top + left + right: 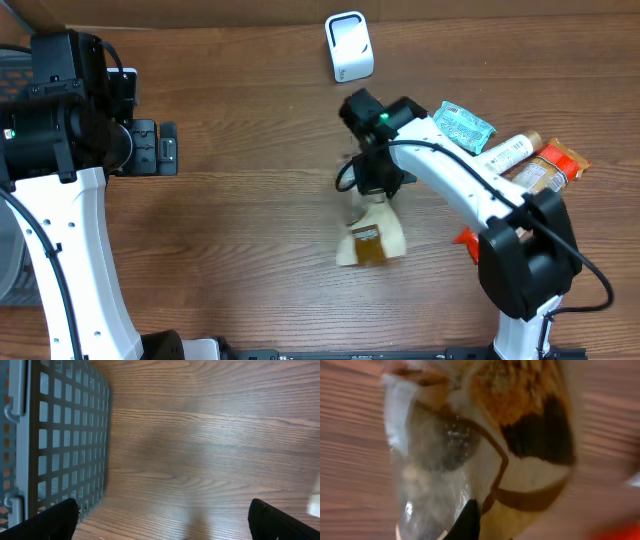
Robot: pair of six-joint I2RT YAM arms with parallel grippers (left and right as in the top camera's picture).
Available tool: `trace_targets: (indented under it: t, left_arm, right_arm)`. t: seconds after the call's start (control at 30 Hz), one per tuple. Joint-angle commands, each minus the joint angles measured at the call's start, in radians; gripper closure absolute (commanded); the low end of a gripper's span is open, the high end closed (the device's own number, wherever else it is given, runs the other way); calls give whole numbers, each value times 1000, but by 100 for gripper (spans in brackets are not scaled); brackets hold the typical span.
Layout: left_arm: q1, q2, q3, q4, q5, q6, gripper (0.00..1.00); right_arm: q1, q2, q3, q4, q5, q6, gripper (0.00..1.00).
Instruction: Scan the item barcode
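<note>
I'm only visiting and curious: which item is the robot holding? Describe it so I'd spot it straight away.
On the wooden table, follow the white right arm down to its black pincer near the middle. Shut in it is a cream pouch with a brown label. It is alone, unlike the teal packet, white tube and orange pack bunched at the right.

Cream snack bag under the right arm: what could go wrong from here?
1. The right gripper pinches the snack bag by one end only; the soft bag might slip or sag when lifted.
2. No barcode shows yet, so it may end up facing away from the white scanner.
3. A wide swing could knock the teal packet nearby.
</note>
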Motion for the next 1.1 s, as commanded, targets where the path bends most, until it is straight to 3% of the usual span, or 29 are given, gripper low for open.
trace_targets:
  t: [0.0, 0.37, 0.87, 0.97, 1.0, 1.07]
  left_arm:
    - [4, 5, 4, 1, 4, 19, 0]
    - [4, 5, 4, 2, 4, 19, 0]
    - [4, 5, 4, 2, 4, 19, 0]
    - [4, 5, 4, 2, 4, 19, 0]
    - [4, 5, 4, 2, 4, 19, 1]
    - [4, 5, 4, 2, 4, 19, 0]
  right_arm:
    - [57, -33, 72, -117, 383, 23, 96]
    - [83, 15, 72, -284, 615, 107, 97]
    - [90, 69, 62, -191, 341, 41, 96]
    - [87, 103, 61, -185, 283, -3, 75]
    - [85, 109, 60, -177, 273, -5, 62]
    - [81, 109, 60, -168, 266, -12, 54]
